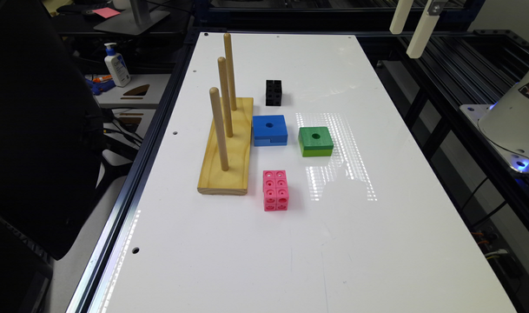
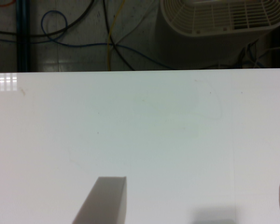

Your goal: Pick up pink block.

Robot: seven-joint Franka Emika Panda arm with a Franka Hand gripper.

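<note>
The pink block [image 1: 275,190] lies on the white table [image 1: 377,243], an elongated piece of joined little cubes with a round hole in each face, just beside the near end of the wooden peg base. My gripper [image 1: 405,43] hangs high over the table's far edge on the exterior view's right, well away from the block. In the wrist view the gripper [image 2: 198,186] is open, its fingers [image 2: 105,200] spread wide over bare white tabletop with nothing between them.
A wooden base [image 1: 228,148] with three upright pegs stands at the exterior view's left. Beyond the pink block sit a blue holed block [image 1: 269,129], a green holed block [image 1: 315,141] and a black holed cube [image 1: 273,92]. The robot's base [image 1: 514,121] is at the right edge.
</note>
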